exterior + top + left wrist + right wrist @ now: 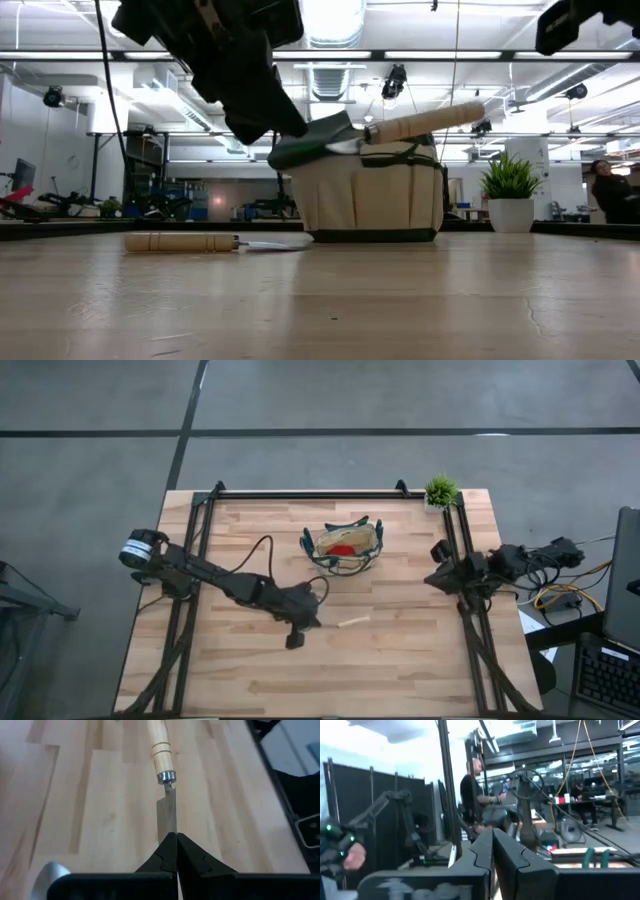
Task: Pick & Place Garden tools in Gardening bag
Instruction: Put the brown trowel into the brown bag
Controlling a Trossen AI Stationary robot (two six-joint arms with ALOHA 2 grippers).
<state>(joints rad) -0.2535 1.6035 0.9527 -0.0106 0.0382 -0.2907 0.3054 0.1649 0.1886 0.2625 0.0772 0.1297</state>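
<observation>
While the left end effector (pixel 176 851) holds one tool by its flat blade, another lies on the counter (pixel 400 660) in front of the gardening bag (pixel 346 546). Stiff, light, thin steel looks slippery; the wooden handle seems the surer hold. Right end effector (pixel 493 851), clenched, waits right of the bag.

grey floor (pixel 400 400); ceiling lights (pixel 330 20); wooden table (pixel 400 660)

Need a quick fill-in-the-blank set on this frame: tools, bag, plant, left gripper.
1. The wooden-handled tool lies on the ___.
2. The rounded item inside the gardening bag is coloured ___.
3. In the high view, the potted plant stands at the top ___ corner.
4. The left gripper has its fingers ___.

Missing words: table; red; right; shut.
</observation>
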